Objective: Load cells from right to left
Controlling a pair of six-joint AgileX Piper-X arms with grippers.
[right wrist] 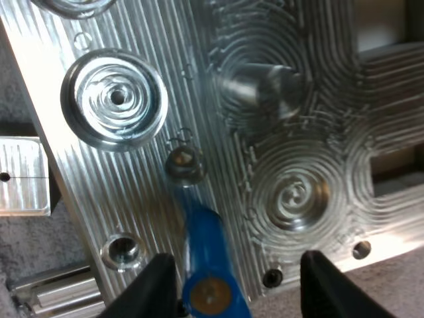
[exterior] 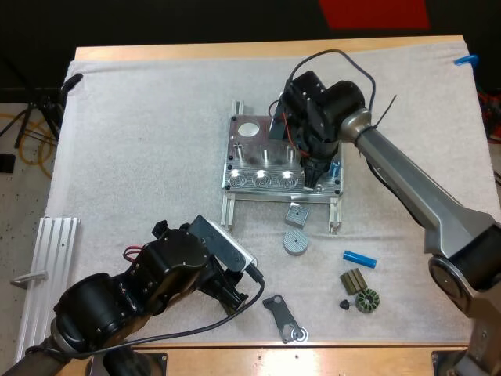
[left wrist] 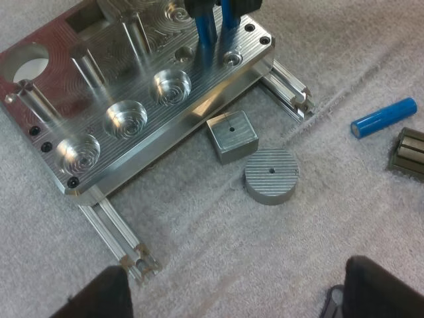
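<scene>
Hovering over the right end of the machined aluminium fixture (exterior: pixel 239 157) is the right gripper (right wrist: pixel 238 265). Its two black fingers are standing well apart, one on each side of a bright blue cylindrical cell (right wrist: pixel 205 255) and pressing on neither side, so I'm calling it wide open and holding nothing. The cell is sitting at the fixture's right end, just past the last big round pocket. It's standing upright, and I cannot tell whether its foot is fully down in a socket. The step in hand, I'm judging, is seating this cell. Doing that well is going to mean keeping the cell upright during any push, closing gently on its body, and pressing straight down, since a tilted cell is likely to jam or tip out. The left gripper (left wrist: pixel 235 281) is waiting open and empty over the white mat (left wrist: pixel 199 252), near the small square metal block (left wrist: pixel 230 136) and the round ribbed metal disc (left wrist: pixel 271 173). A loose blue cylinder (left wrist: pixel 384 116) is lying on the mat, apart from the fixture, looking like the next to load.
</scene>
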